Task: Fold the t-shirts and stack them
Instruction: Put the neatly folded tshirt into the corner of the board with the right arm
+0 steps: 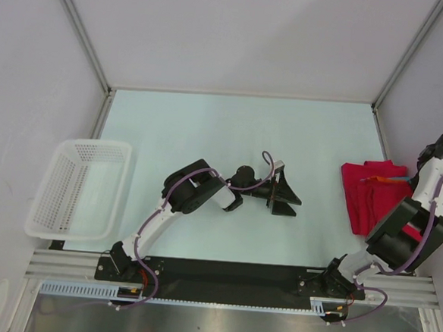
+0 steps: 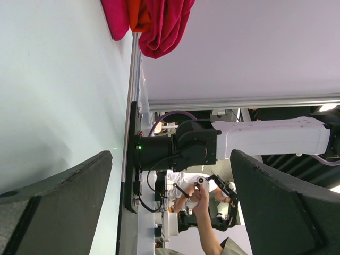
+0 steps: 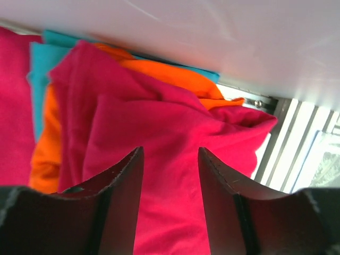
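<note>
Right wrist shows four t-shirts [image 3: 175, 138], one each crimson, orange, teal, magenta; right fingers [image 3: 119, 196] and left fingers [image 2: 58, 202] spread, empty.

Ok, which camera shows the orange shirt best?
The right wrist view: the orange t-shirt shows broadly, poking out from under the crimson t-shirt. The top view gives only a thin orange sliver; the left wrist view a small patch.

t-shirts [image 3: 175, 117]: crimson, orange, teal (magenta edge) | basket [image 1: 56, 192]: white lattice
</note>
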